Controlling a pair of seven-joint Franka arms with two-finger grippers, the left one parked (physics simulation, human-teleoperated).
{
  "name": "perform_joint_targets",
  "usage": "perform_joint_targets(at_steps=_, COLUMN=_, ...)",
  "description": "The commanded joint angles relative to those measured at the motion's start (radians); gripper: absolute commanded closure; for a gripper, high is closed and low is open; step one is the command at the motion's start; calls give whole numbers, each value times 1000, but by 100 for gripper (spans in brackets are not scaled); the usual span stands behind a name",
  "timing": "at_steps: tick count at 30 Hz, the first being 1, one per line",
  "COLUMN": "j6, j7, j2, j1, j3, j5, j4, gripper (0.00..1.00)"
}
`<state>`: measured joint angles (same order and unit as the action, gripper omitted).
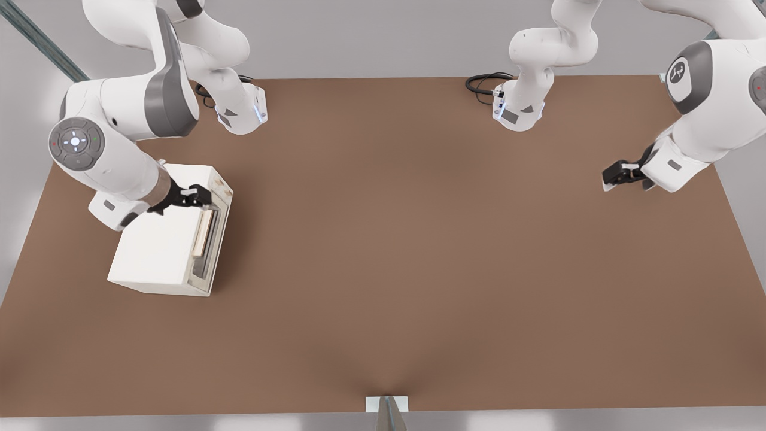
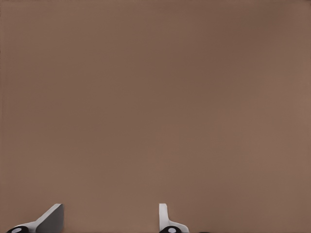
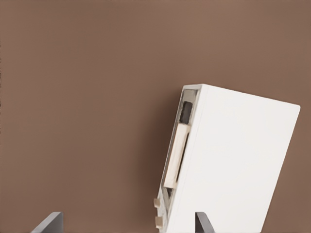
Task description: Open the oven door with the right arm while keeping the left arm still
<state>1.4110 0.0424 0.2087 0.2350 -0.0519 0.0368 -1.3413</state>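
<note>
The oven sat on the desk near the front view's left edge, a cream-white box seen from above. Its door was the narrow face turned toward the front view's right and a little toward the near edge of the desk. The door lay flush with the box, closed. Its long axis ran along that face, slanting from the far corner beside the gripper down toward the near corner. The pale beige handle lay along the same line, close to the door's top edge, with the greyish window just outside it.

In the right wrist view the door showed as a thin strip along one side of the white oven top, the handle a pale bar on it, and a dark patch at one end.

The gripper hung over the oven's far corner, just beside the far end of the handle. Its fingers were spread apart, with nothing between them.

The right arm reached in from the front view's upper left.
</note>
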Motion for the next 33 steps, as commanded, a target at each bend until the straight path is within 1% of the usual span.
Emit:
perform_joint_targets(at_steps=1, j6=59, j7=19, j2=0, j1=0, j3=0, j5=-1, j4=1, gripper=0)
perform_joint_targets(at_steps=3, j6=59, j7=19, j2=24, j1=1, j3=0, j5=0, j4=1, gripper=0)
perform_joint_targets(at_steps=4, j6=54, j7=-42, j2=28, j1=-17, j3=-2, j5=15, j4=1, gripper=0)
perform_joint_targets(at_steps=5, j6=49, j7=-73, j2=28, j1=-23, j3=1, j5=49, j4=1, gripper=9)
perform_joint_targets(at_steps=6, j6=-21, j7=-284, j2=37, j1=6, j3=46, j5=259, j4=-9, gripper=100)
perform_joint_targets(at_steps=7, j6=-107, j7=-323, j2=98, j1=89, j3=50, j5=423, j4=-10, gripper=100)
perform_joint_targets(at_steps=10, j6=-213, j7=132, j2=232, j1=224, j3=50, j5=612, j4=-9, gripper=100)
perform_joint_targets(at_steps=11, j6=-214, j7=181, j2=259, j1=236, j3=49, j5=620, j4=-9, gripper=100)
perform_joint_targets(at_steps=12, j6=-137, j7=212, j2=273, j1=234, j3=47, j5=632, j4=-38, gripper=100)
perform_joint_targets(at_steps=13, j6=26, j7=326, j2=184, j1=208, j3=50, j5=634, j4=-217, gripper=100)
perform_joint_targets(at_steps=14, j6=5, j7=399, j2=181, j1=173, j3=102, j5=646, j4=-236, gripper=100)
perform_joint_targets(at_steps=15, j6=8, j7=453, j2=178, j1=168, j3=119, j5=701, j4=-274, gripper=100)
perform_joint_targets(at_steps=18, j6=28, j7=505, j2=199, j1=185, j3=124, j5=704, j4=-288, gripper=100)
perform_joint_targets(at_steps=19, j6=22, j7=616, j2=221, j1=211, j3=124, j5=701, j4=-291, gripper=100)
perform_joint_targets(at_steps=23, j6=42, j7=703, j2=250, j1=210, j3=90, j5=707, j4=-343, gripper=100)
perform_joint_targets(at_steps=24, j6=52, j7=697, j2=255, j1=210, j3=69, j5=707, j4=-345, gripper=100)
perform_joint_targets(at_steps=26, j6=48, j7=694, j2=250, j1=210, j3=61, j5=707, j4=-363, gripper=100)
perform_joint_targets(at_steps=28, j6=75, j7=682, j2=250, j1=210, j3=33, j5=709, j4=-369, gripper=100)
perform_joint_targets(at_steps=33, j6=97, j7=679, j2=253, j1=207, j3=23, j5=707, j4=-391, gripper=100)
